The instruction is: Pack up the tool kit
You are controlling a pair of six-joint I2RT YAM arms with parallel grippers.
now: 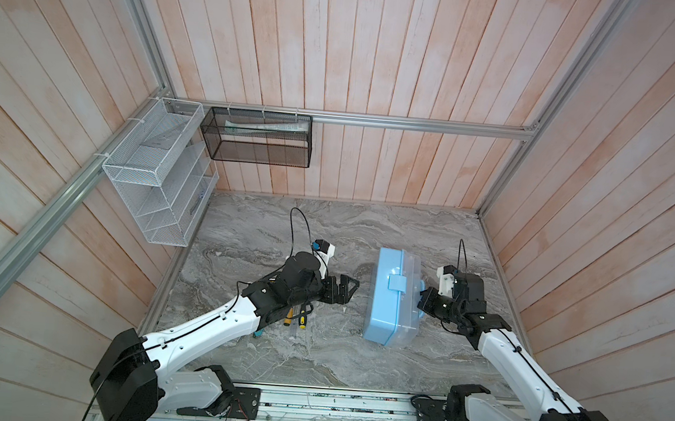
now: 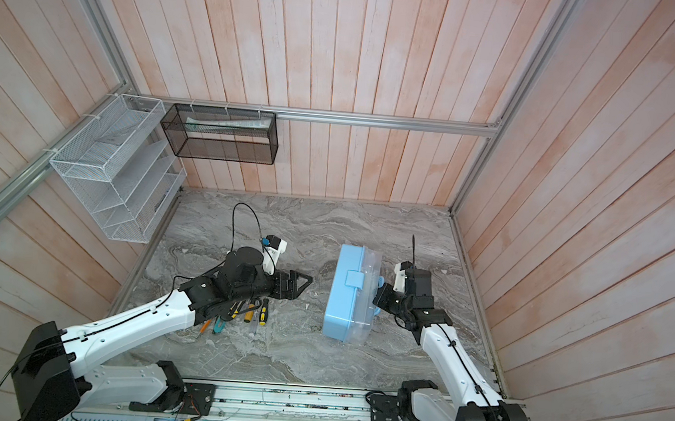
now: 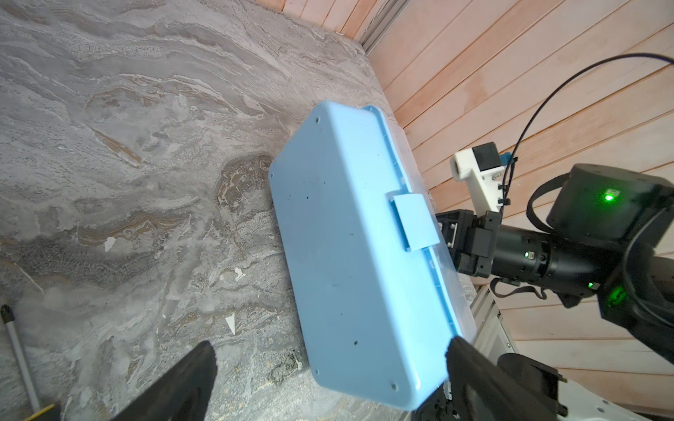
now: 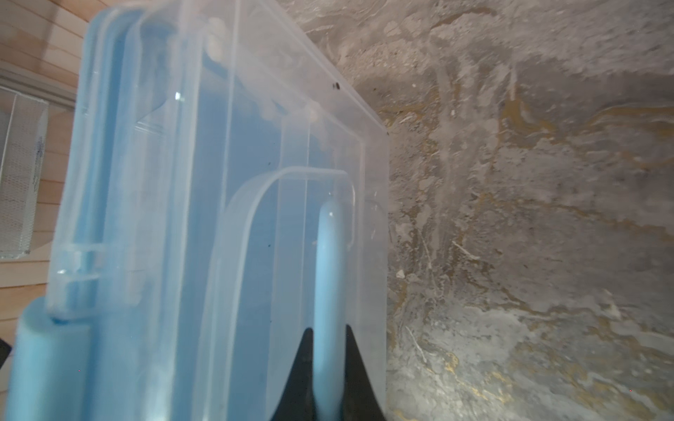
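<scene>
My left arm (image 1: 209,325): reaches from the lower left toward mid-frame.
My left pincer (image 1: 349,291): jaws spread wide.
My right arm (image 1: 522,369): rises from the lower right, wrist bent leftward.
My right pincer (image 4: 328,339): pinched on the handle (image 4: 329,255).

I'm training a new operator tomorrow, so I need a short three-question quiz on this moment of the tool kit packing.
1. True or false: the fingers of the left gripper are shut on the case.
2. What is pinched between the fingers of the right gripper?
A. the edge of the see-through lid
B. the light-blue handle
C. a pencil
3. Where do the screwdrivers lie?

Key
1. False: they stand open, holding nothing.
2. B
3. On the table, under the left arm, outside the case.
</scene>
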